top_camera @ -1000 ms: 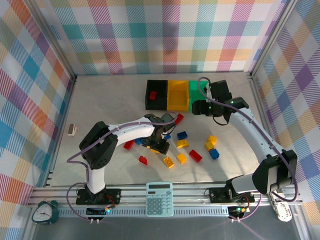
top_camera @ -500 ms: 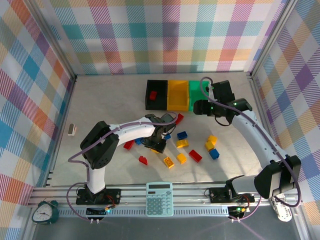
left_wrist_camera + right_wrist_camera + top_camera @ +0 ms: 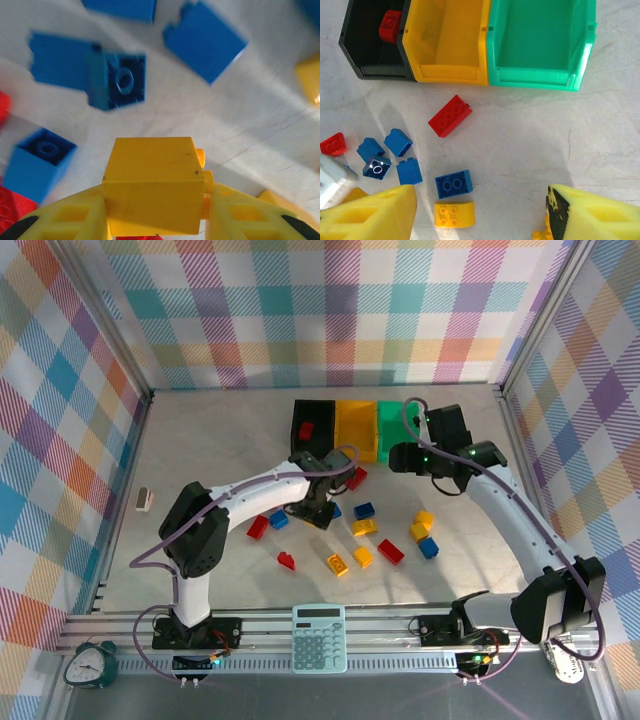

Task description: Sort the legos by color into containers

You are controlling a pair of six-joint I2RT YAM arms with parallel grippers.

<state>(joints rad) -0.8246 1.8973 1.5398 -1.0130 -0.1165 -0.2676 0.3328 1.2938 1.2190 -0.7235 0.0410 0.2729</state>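
A yellow brick [image 3: 152,185] sat clamped between the jaws of the left gripper [image 3: 156,220], over loose blue bricks [image 3: 117,85]. The right gripper [image 3: 482,215] stood with jaws apart and empty, near the black bin [image 3: 375,72], yellow bin [image 3: 447,75] and green bin [image 3: 535,80]. One red brick [image 3: 390,25] lay in the black bin.

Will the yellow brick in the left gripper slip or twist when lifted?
Probably not: the left gripper clamps the yellow brick on flat opposite sides. It looks rigid and small, so it is likely light. Its smooth plastic might slide a little.
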